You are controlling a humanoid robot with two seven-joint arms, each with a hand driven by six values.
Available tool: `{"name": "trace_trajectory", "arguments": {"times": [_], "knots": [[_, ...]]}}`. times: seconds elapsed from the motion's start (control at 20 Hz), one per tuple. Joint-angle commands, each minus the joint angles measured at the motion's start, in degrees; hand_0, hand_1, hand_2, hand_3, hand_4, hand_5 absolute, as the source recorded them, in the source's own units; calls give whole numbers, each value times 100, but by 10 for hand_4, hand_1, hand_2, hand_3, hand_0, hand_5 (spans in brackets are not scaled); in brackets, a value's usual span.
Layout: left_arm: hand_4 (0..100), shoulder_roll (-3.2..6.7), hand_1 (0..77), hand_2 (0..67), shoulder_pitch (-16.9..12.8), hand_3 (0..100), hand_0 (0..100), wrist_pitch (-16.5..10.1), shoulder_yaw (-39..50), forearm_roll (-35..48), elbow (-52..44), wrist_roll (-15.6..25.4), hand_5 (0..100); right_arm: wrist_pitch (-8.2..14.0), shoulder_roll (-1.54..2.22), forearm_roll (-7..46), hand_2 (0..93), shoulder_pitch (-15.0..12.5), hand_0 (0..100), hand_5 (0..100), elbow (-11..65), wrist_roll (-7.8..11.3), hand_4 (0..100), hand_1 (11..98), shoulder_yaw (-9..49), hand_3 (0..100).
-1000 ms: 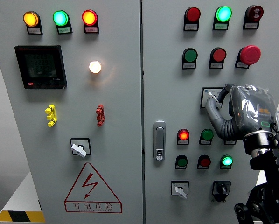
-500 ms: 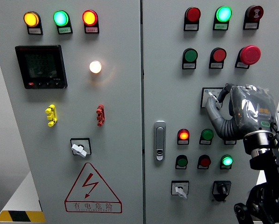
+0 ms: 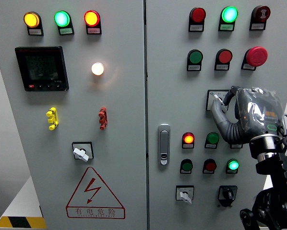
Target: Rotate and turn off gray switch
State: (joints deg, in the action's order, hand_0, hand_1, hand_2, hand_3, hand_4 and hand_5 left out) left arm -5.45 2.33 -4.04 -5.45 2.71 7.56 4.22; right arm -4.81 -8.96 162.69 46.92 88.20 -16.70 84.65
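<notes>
Gray fingers [image 3: 219,111] of the right hand [image 3: 251,115] are pinched on the switch [image 3: 215,100] at the middle right of the frame, largely hidden. The knob should be twisted steadily, with the grip kept firm so it is not lost.

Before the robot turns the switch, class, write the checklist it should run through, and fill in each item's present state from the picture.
1. Right hand is at the gray switch on the right door: ok, a fingertip lies on its plate.
2. Fingers firmly grip the switch knob: cannot tell, the hand hides the knob.
3. Switch's present position, on or off: cannot tell, hidden likewise.
4. Hand is clear of the red mushroom button: ok, it sits above the hand, apart from it.
5. Hand is clear of the small button row: not ok, the palm covers a button right of the green button.
6. Left hand out of the way: ok, not in view.
</notes>
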Motion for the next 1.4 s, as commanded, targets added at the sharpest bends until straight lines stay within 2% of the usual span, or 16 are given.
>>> {"name": "trace_trajectory", "arguments": {"times": [0.0, 0.35, 0.7, 1.2, 1.35], "knots": [[83, 0, 0, 134, -4, 188, 854, 0, 0, 1, 0, 0, 109, -3, 0, 0, 770, 2, 769, 1000, -4, 0, 1000, 299, -1, 1000], [83, 0, 0, 134, 5, 188, 854, 0, 0, 1, 0, 0, 109, -11, 0, 0, 776, 2, 813, 1000, -13, 0, 1000, 282, -1, 1000], [83, 0, 0, 134, 5, 187, 854, 0, 0, -8, 0, 9, 109, -64, 0, 0, 769, 2, 846, 1000, -22, -79, 1000, 261, -27, 1000], [83, 0, 0, 134, 5, 187, 854, 0, 0, 1, 0, 0, 109, -29, 0, -9, 767, 10, 864, 1000, -13, -70, 999, 259, -36, 1000], [83, 0, 0, 134, -4, 187, 854, 0, 0, 1, 0, 0, 109, -3, -9, -18, 690, 2, 911, 1000, 5, -62, 1000, 206, -27, 1000]]}}
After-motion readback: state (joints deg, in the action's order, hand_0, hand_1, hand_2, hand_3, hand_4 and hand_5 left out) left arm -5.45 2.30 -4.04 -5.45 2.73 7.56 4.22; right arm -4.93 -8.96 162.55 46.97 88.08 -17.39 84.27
